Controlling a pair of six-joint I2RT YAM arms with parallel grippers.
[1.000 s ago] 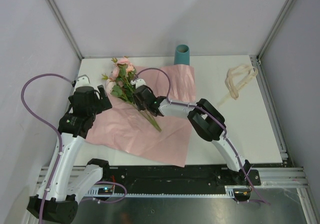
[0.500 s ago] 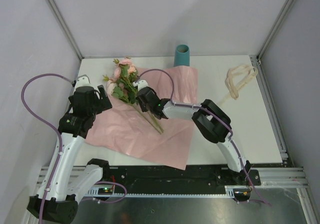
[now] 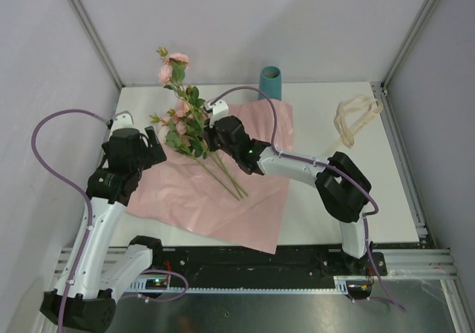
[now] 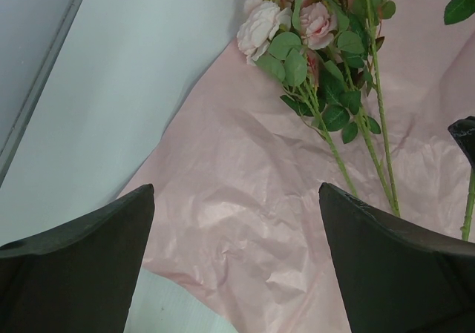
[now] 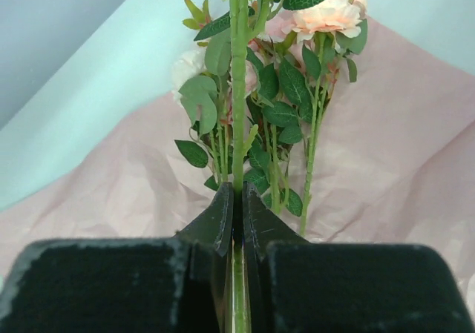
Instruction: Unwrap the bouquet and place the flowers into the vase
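Right wrist view shows the right gripper point(image 5: 237, 199) clenched on one green stem of the flowers point(image 5: 239, 88). This stem is tilted up over the pink paper point(image 3: 223, 199), and the other stems lie on it. The left gripper point(image 4: 236, 222) hangs released above the paper. The vase point(image 3: 270, 81) stands upright at the far side of the bench point(image 3: 306, 210).

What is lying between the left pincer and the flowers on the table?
Only the crinkled pink paper, nothing else. The left wrist view shows it between the open left pincer and the flowers.
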